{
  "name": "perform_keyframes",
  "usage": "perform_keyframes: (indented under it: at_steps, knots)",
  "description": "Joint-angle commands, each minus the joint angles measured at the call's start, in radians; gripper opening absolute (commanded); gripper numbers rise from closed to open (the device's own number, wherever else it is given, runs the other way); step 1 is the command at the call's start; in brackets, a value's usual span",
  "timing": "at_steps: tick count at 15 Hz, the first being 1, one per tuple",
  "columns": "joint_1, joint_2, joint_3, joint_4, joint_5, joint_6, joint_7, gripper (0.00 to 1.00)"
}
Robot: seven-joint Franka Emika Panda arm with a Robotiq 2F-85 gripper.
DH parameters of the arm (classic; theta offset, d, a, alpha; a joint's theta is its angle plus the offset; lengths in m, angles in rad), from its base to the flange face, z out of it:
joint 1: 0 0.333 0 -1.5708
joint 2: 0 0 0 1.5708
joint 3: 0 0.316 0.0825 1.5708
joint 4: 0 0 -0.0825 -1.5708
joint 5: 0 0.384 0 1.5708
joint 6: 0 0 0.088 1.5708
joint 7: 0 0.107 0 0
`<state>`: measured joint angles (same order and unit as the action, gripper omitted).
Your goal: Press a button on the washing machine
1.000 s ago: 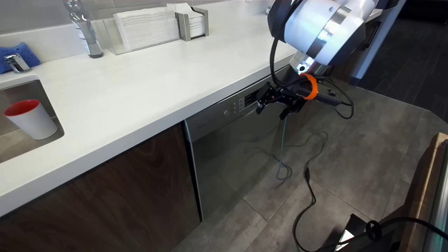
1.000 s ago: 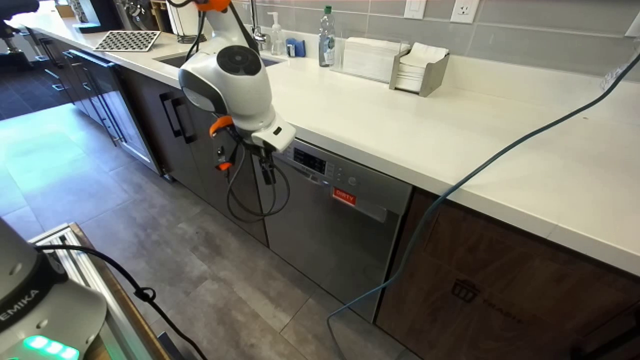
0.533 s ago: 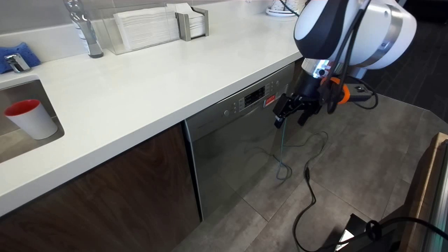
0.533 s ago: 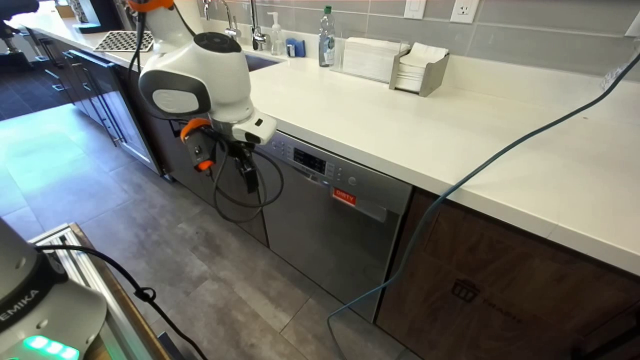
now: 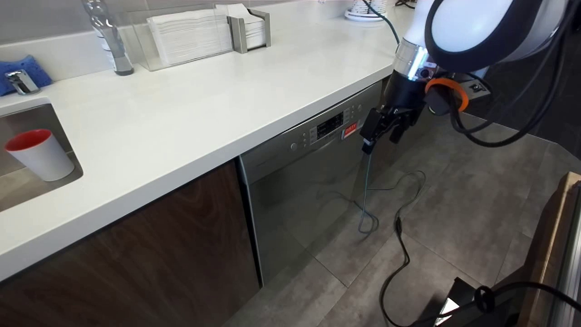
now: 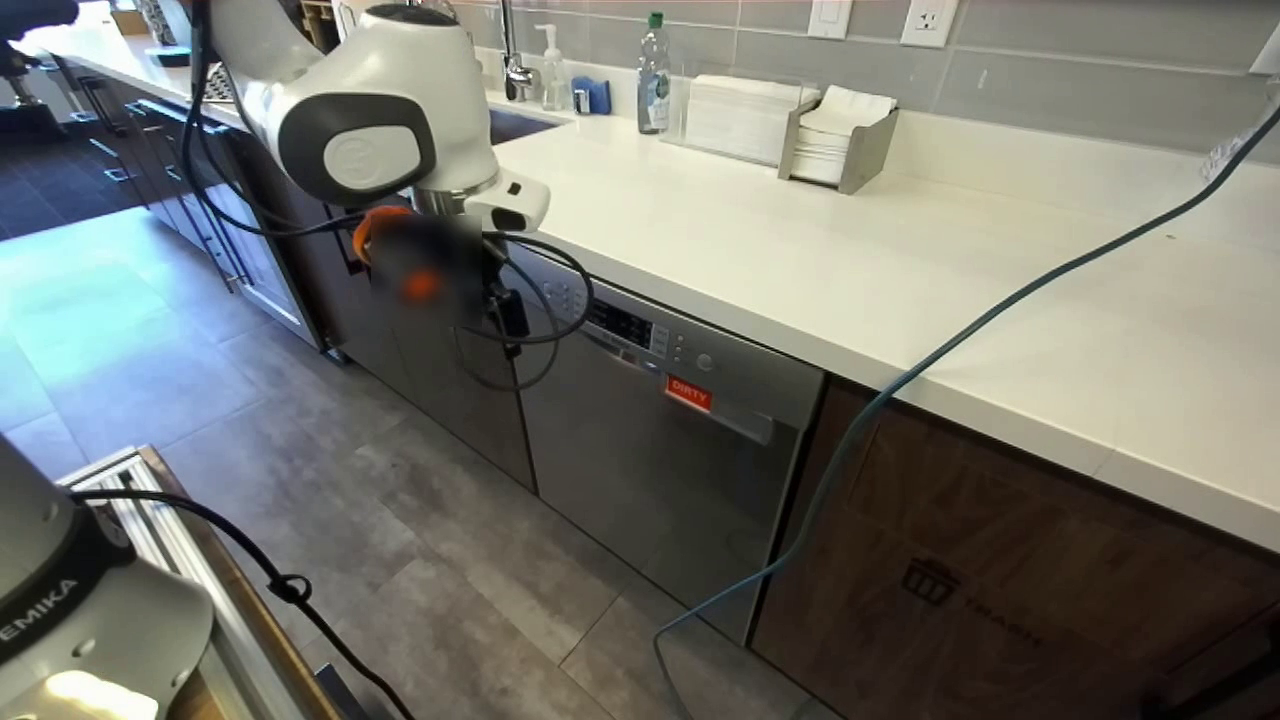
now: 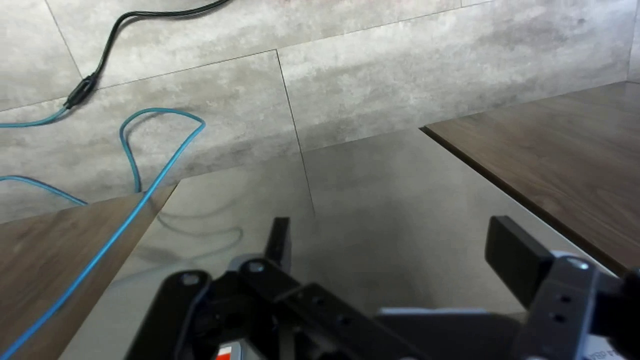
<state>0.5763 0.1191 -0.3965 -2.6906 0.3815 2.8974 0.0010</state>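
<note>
Grey floor (image 6: 450, 560) spreads beneath. Fingers (image 7: 517, 260) parted wide, the gripper (image 7: 396, 245) hangs near the dishwasher (image 6: 640, 470), contact unclear; it stands upright under the white counter (image 6: 720, 220), facing outward, its control strip (image 6: 672, 340) running level along the top.

The place is recognised as a kitchen. This is shown by the sink (image 5: 29, 117), tap (image 6: 518, 78), counter (image 6: 760, 250) and wooden cabinets (image 5: 154, 254).

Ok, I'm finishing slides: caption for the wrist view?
Open pincer in front of the dishwasher, blue cable at picture left.
</note>
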Motion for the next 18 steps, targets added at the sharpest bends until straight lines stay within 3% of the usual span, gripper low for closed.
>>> perform_keyframes:
  at_steps: [1,3,4,8,10,12,13,18]
  knots:
    - [0.053,-0.103,-0.068,-0.004,-0.214,-0.091,0.139,1.00]
    - [0.059,-0.151,-0.065,0.004,-0.309,-0.141,0.199,1.00]
    - [-0.126,-0.173,0.126,0.010,-0.361,-0.163,0.232,1.00]
    - [-0.264,-0.267,0.338,0.018,-0.379,-0.275,0.268,1.00]
    - [-0.307,-0.293,0.410,0.028,-0.361,-0.319,0.264,1.00]
    - [-0.339,-0.314,0.462,0.034,-0.357,-0.349,0.269,1.00]
    - [-0.351,-0.276,0.467,0.031,-0.334,-0.304,0.234,1.00]
    - [-0.366,-0.299,0.491,0.032,-0.335,-0.324,0.239,1.00]
